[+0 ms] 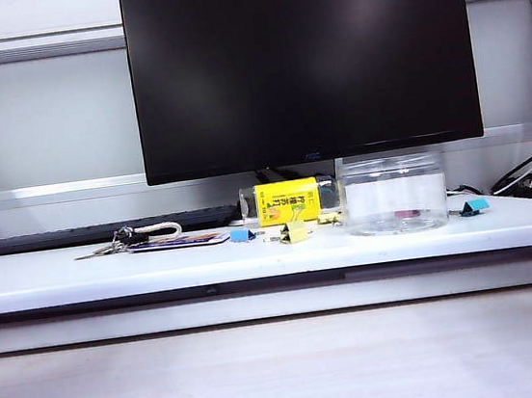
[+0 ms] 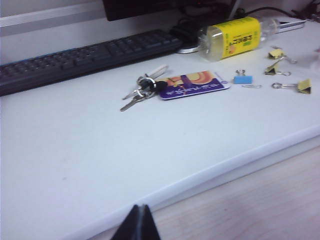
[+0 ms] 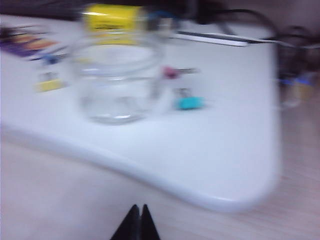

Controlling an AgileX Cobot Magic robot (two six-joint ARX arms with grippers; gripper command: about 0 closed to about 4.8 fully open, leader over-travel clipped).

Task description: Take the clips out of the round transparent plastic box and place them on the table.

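The round transparent plastic box (image 1: 393,193) stands upright on the table (image 1: 81,275), right of the middle; the blurred right wrist view shows this box (image 3: 117,82) with no clip that I can make out inside it. Three pale-yellow clips (image 2: 304,86) (image 2: 272,70) (image 2: 275,52) lie on the table beside it, and two of them show in the exterior view. My left gripper (image 2: 141,210) is shut and empty, off the table's front edge. My right gripper (image 3: 138,209) is also shut and empty, in front of the table. Neither gripper shows in the exterior view.
A bottle with a yellow label (image 1: 288,201) lies behind the clips. A blue clip (image 2: 243,78), keys (image 2: 140,92) and a printed card (image 2: 192,84) lie to the left. A teal clip (image 3: 190,103) and a pink clip (image 3: 171,73) lie by the box. Keyboard (image 2: 75,57) and monitor (image 1: 299,59) stand behind.
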